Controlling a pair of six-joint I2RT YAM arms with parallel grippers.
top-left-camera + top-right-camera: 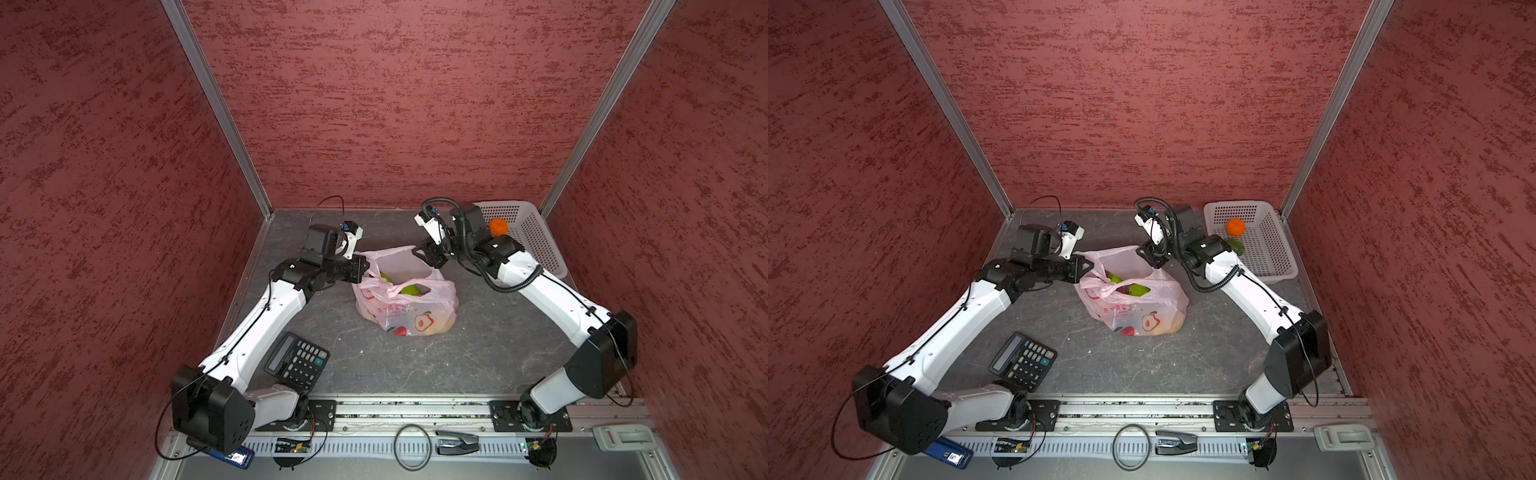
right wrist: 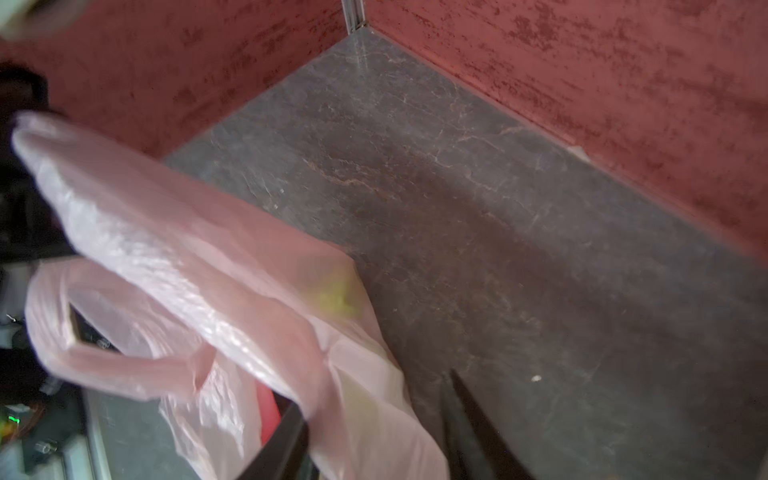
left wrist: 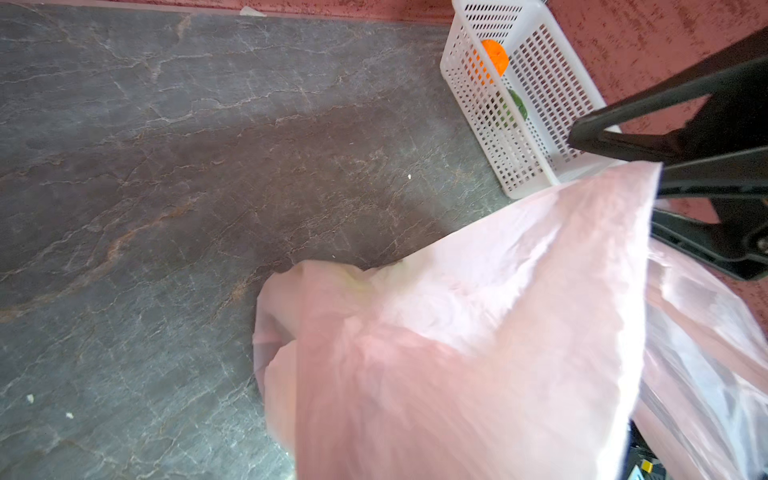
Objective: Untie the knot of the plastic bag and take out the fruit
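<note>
The grey, veined stone-look desk [image 1: 478, 353] carries three things in both top views. The pink plastic bag [image 1: 409, 316] sits near its centre. A black calculator [image 1: 297, 360] lies at eight o'clock, well apart from it. A white perforated basket [image 1: 536, 241] stands in the corner at two o'clock.

Pink film hides most of the fruit [image 1: 409, 289]: only green pieces show in the bag's [image 1: 415, 309] mouth, and the rest are vague shapes low in it. The bag's lettering is too small to read. In the left wrist view film covers the left gripper's [image 1: 365, 266] fingers. The right wrist view shows the bag blurred.
</note>
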